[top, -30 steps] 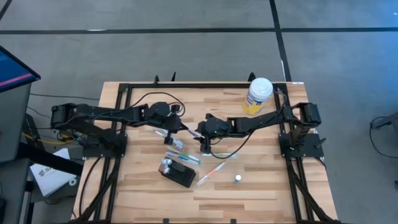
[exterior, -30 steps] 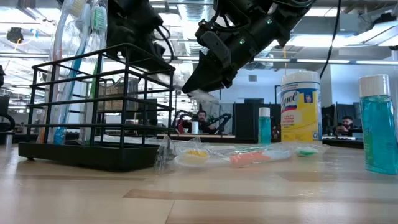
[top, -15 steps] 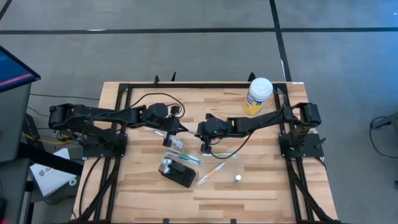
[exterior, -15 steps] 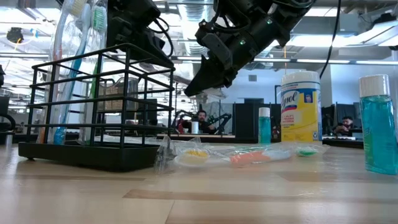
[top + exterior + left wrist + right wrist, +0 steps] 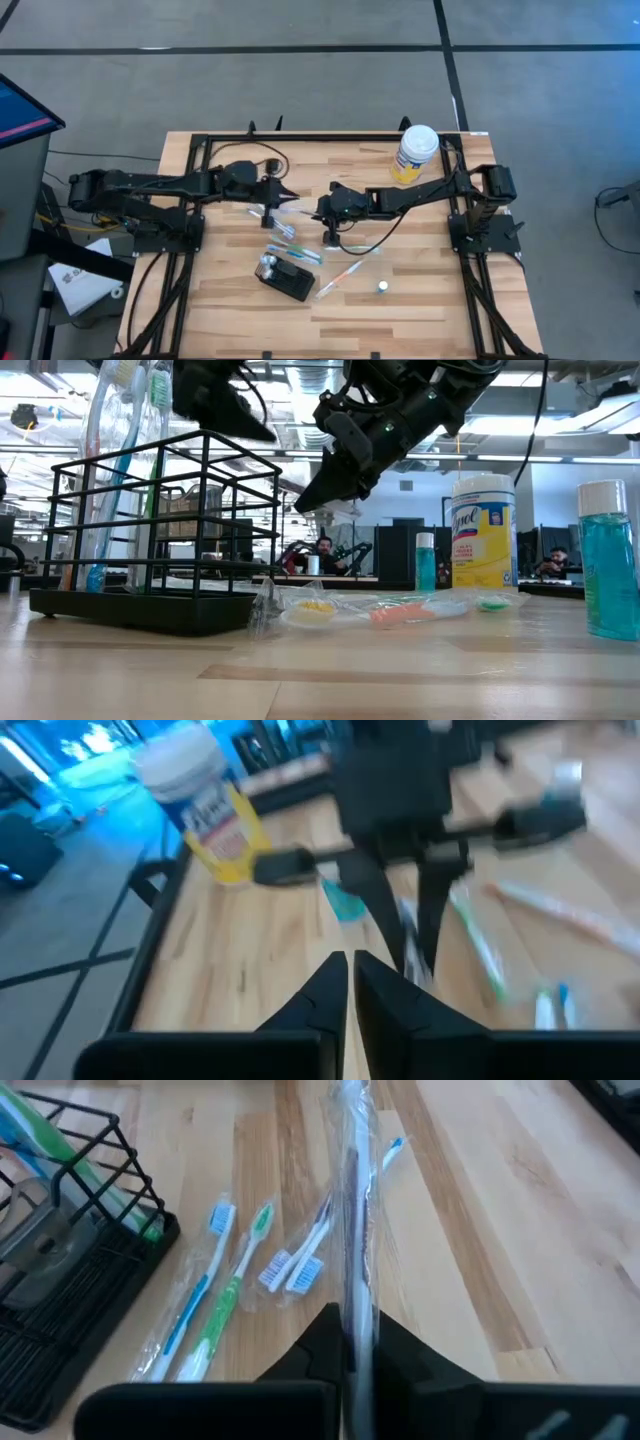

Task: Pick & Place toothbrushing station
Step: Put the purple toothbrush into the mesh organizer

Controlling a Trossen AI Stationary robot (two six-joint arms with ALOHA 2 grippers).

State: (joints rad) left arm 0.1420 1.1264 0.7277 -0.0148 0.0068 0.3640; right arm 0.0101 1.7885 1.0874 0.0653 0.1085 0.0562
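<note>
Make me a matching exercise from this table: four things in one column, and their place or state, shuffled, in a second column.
1. right gripper
2. left gripper
3. yellow-labelled canister
4. black wire holder

A. jaws shut, nothing between them
B. at the table's corner beside the right arm's base
C. jaws shut on a wrapped toothbrush
D. toothbrushes stand in it

Pairs: 1-C, 2-A, 3-B, 4-D

Loose plastic-wrapped toothbrushes [image 5: 283, 231] clutter the wooden table's [image 5: 420, 300] middle beside the black wire toothbrushing station [image 5: 284, 277]; bare boards lie open along the near edge.
</note>
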